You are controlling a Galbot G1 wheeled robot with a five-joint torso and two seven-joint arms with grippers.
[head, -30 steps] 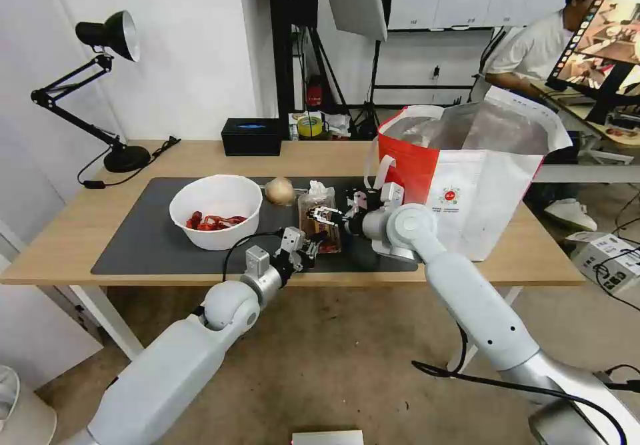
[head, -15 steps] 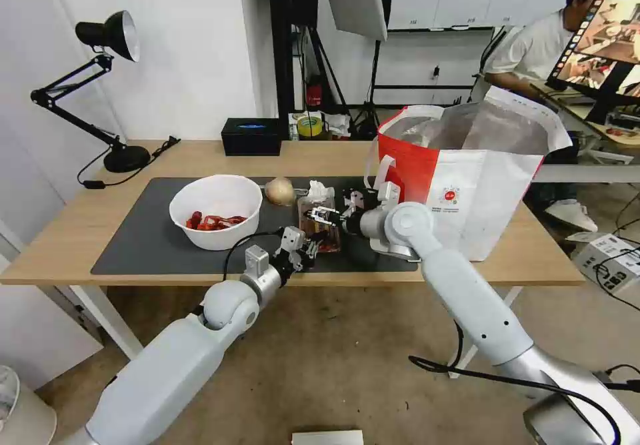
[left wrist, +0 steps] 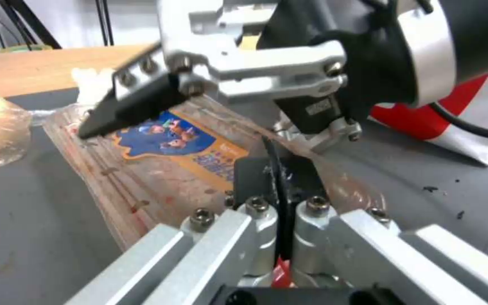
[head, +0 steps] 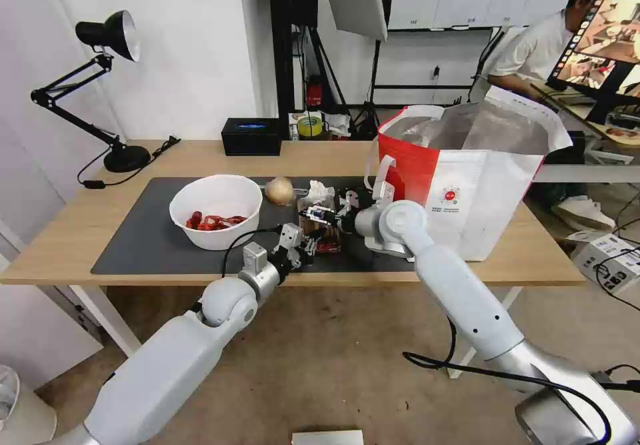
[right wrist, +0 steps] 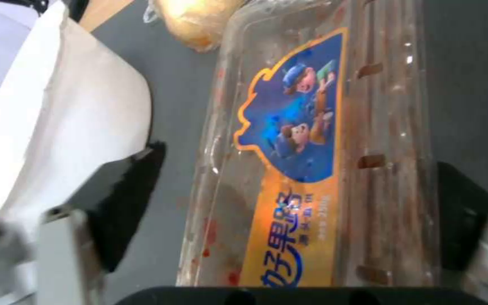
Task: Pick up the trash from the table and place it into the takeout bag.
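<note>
Over clear tray [right wrist: 317,161], right claw [head: 319,214] spread

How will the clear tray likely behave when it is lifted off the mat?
The tray looks like thin clear plastic, so it will probably flex or buckle. It holds only red smears, so it is likely light. The left pincer pinches one edge while the right pincer straddles it; its glossy walls may slip.

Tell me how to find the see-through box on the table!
Look at the dark grey mat on the wooden table, between the white bowl and the red-and-white bag. The clear plastic tray lies there, with both grippers at it. It alone has a blue-and-orange cartoon sticker.
</note>
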